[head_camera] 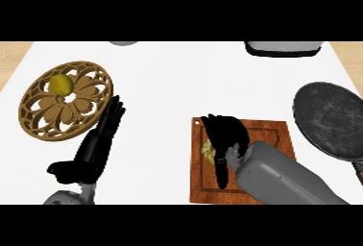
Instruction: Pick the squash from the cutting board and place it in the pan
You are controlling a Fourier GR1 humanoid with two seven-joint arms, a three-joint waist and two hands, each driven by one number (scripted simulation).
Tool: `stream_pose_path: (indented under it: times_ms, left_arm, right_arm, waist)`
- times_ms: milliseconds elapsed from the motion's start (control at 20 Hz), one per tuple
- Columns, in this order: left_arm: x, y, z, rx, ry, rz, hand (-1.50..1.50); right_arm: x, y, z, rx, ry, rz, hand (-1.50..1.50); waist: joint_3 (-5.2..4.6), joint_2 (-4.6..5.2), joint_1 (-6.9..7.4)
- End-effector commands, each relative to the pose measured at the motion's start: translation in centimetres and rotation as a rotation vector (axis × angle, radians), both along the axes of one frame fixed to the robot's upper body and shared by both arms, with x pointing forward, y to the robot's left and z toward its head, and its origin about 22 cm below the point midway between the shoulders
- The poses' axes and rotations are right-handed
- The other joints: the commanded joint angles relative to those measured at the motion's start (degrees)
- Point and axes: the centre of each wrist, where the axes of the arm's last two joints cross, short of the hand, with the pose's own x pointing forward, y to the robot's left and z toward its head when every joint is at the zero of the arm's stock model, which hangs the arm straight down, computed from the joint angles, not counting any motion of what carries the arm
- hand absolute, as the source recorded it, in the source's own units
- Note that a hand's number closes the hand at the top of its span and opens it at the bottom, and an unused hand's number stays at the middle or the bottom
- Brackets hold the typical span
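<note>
Two grey forearms come in at the near edge, one per side. One wooden cutting board (pixel 273 134) lies on the white worktop (pixel 163 86), its near end closest to the robot.

Right forearm (pixel 284 178) crosses the board's near right part. One right hand (pixel 227 137) sits over the board's left half, fingers curled down round one squash (pixel 208 153). The squash is yellowish and mostly hidden; only a patch shows at the hand's left side. It is over the board's left half, inside the board's edge. Can't tell if it is lifted or resting on the wood.

One left hand (pixel 99 139) is left of the board, well apart from it, resting with fingers straight and pointing away, holding nothing. Its fingertips come close to the rim of the trivet.

One dark round pan (pixel 330 122) is right of the board, just beside its far right corner, with the handle running back toward the near right edge. Nothing shows inside it.

One round carved wooden trivet (pixel 42 115) is left of and farther than the board, beyond the left hand. One yellow-green fruit (pixel 62 84) sits on its far part.

Farthest from the board, two things are cut off by the far edge: one grey rounded item (pixel 124 43) to the far left and one dark-and-white appliance (pixel 284 48) straight beyond.
</note>
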Motion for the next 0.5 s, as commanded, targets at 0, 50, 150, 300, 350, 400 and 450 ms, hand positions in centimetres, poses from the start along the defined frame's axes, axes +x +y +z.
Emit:
stream_pose_path:
  times_ms: [0,50,150,300,350,400,450]
  left_arm:
    - [1.9,0.0,-0.3,-0.006,0.010,0.016,0.00]
    - [-0.1,0.2,-1.4,0.007,-0.004,0.002,0.00]
    - [-0.9,-0.7,0.3,0.002,0.007,0.005,0.00]
    - [-0.4,-0.2,-0.3,-0.011,-0.017,0.007,0.00]
    - [-0.7,0.3,0.1,0.007,-0.011,0.009,0.00]
    - [1.2,0.0,-0.4,0.002,-0.017,0.005,0.00]
    - [0.8,-0.2,0.1,0.007,-0.012,0.011,0.00]
  right_arm:
    - [0.5,1.8,-0.2,-0.138,0.027,-0.064,-1.50]
    - [-0.4,1.0,-1.8,-0.122,0.009,-0.086,-1.50]
    - [-0.5,0.8,-1.1,-0.125,-0.007,-0.087,-1.50]
    - [-0.8,0.2,-1.7,-0.084,-0.013,-0.107,-1.50]
    - [-0.9,1.5,-1.7,-0.088,-0.014,-0.096,-1.50]
    - [0.4,0.8,-1.4,-0.084,-0.010,-0.102,-1.50]
    - [0.4,0.7,-2.7,-0.067,-0.015,-0.104,-1.50]
  waist:
    - [-0.01,0.15,-0.42]
    - [0.01,0.04,-0.28]
    - [0.04,-0.08,-0.18]
    - [0.03,0.00,-0.35]
    - [0.03,0.00,-0.18]
    - [0.02,0.10,-0.37]
    - [0.04,0.09,-0.21]
